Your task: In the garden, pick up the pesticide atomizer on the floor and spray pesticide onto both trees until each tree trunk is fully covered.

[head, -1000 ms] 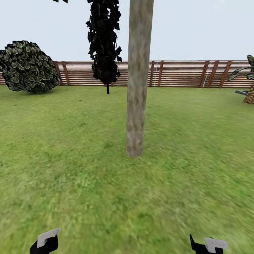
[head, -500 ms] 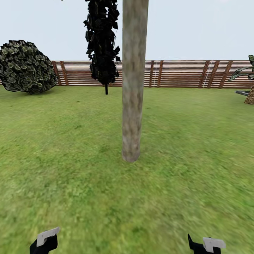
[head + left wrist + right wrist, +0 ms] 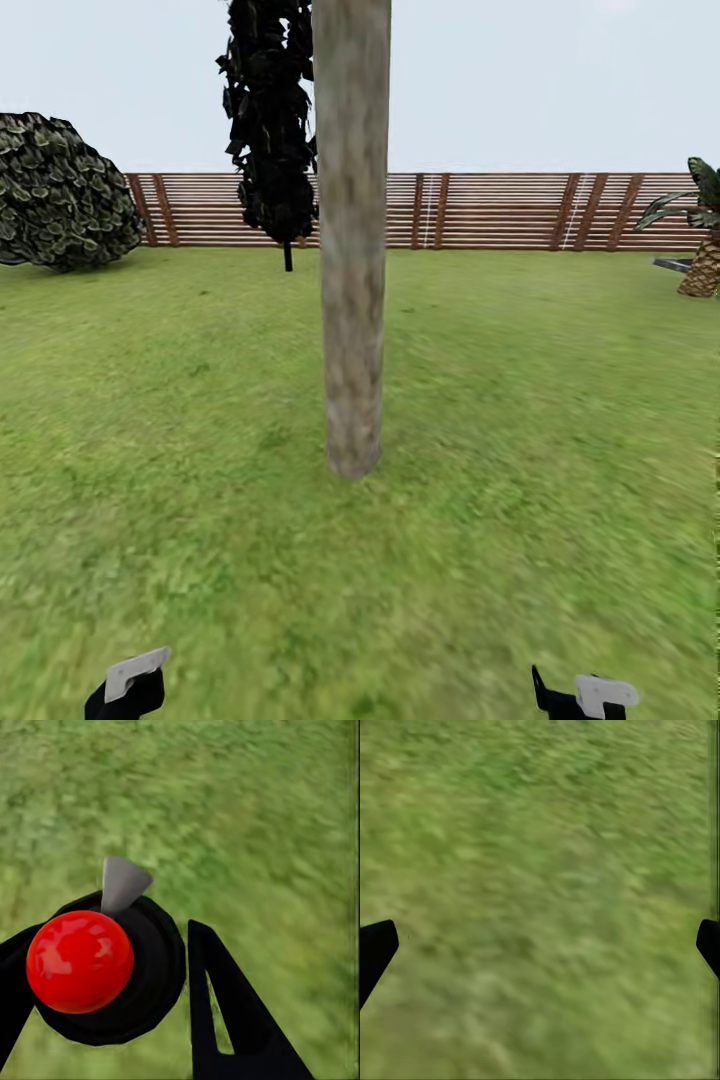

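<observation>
A pale grey-tan mottled tree trunk rises from the lawn straight ahead in the head view, its crown out of frame. In the left wrist view the pesticide atomizer, a black round body with a red ball top and a grey nozzle, sits between the black fingers of my left gripper, which is shut on it. My left gripper and right gripper sit low at the head view's bottom edge, well short of the trunk. My right gripper is open over bare grass, holding nothing.
A brown slatted fence closes the lawn at the back. A round dark bush stands at the far left, a narrow dark conifer behind the trunk, and a short palm at the far right. Grass lies all around the trunk.
The whole head view has shifted: the trunk now looks nearer and further left in the picture. Both grippers keep their places at the bottom edge.
</observation>
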Robot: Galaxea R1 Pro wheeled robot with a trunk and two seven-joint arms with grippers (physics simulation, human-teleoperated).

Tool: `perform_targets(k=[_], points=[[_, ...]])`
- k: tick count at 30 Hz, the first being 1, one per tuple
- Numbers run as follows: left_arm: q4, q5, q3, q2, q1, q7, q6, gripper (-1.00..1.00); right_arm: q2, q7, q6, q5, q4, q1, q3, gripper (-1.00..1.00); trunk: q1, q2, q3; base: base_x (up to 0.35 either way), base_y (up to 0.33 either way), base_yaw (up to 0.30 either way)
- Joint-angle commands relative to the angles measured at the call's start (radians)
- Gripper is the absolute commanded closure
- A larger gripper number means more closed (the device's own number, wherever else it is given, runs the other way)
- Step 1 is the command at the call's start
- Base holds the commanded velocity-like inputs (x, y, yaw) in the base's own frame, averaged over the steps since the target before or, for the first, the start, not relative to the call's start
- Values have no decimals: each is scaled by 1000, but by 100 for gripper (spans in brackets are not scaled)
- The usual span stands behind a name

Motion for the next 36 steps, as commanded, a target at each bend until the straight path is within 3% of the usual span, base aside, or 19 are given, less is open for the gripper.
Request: perform_targets(k=[1, 11, 15, 17, 18, 20, 21, 22, 23, 24, 25, 27, 28, 30, 33, 36], points=[[0, 4, -1, 0, 0, 2, -3, 100, 0, 0, -3, -5, 1, -1, 1, -100, 0, 0, 0, 285, -139, -192], [-4, 4, -4, 2, -2, 0, -1, 100, 0, 3, 0, 1, -3, -1, 9, -100, 0, 0, 2, 296, -102, -43], [-9, -2, -10, 6, -8, -21, 4, 100, 0, 6, 1, 40, -14, -1, 39, -100, 0, 0, 2, 214, -13, -2], [-11, -31, -12, 8, -11, -72, 9, 100, 0, 6, 3, 87, -38, -1, 76, -100, 0, 0, 2, 69, -4, -1], [-13, -110, -11, 17, -15, -153, 14, 100, 0, 8, 5, 146, -69, -5, 114, -100, 0, 0, 2, 18, -1, 0], [-16, -165, -11, 24, -18, -193, 18, 100, 0, 15, 6, 177, -85, -14, 134, -100, 0, 0, 2, 10, -1, 0], [-18, -253, -11, 29, -38, -249, 26, 100, 0, 72, 15, 224, -105, -42, 176, -100, 0, 0, 2, 4, 0, 0], [-18, -277, -11, 30, -47, -266, 30, 100, 0, 95, 21, 236, -108, -52, 186, -100, 0, 0, 2, 3, 0, 0], [-17, -350, -11, 32, -79, -320, 44, 100, 0, 175, 49, 268, -114, -87, 207, -100, 0, 0, 2, 2, 0, 0], [-17, -476, -10, 40, -147, -455, 92, 100, 1, 314, 131, 294, -118, -165, 223, -100, 0, 0, 2, 0, 0, 0], [-18, -519, -10, 42, -176, -517, 120, 100, 1, 363, 158, 299, -119, -196, 227, -100, 0, 0, 2, 0, 0, 0], [-18, -569, -10, 44, -213, -598, 159, 100, 1, 431, 182, 307, -121, -230, 232, -100, 0, 0, 2, 0, 0, 0], [-18, -608, -10, 48, -244, -664, 189, 100, 1, 501, 195, 319, -125, -258, 234, -100, 0, 0, 2, 0, 0, 0], [-18, -646, -11, 56, -275, -735, 210, 100, 2, 596, 204, 345, -132, -288, 236, -100, 0, 0, 2, 0, 0, 0], [-18, -683, -10, 64, -304, -830, 220, 100, 2, 695, 209, 399, -149, -309, 236, -100, 0, 0, 2, 0, 0, 0], [-18, -706, -10, 67, -316, -894, 224, 100, 2, 728, 212, 431, -161, -317, 236, -100, 0, 0, 2, 0, 0, 0]])
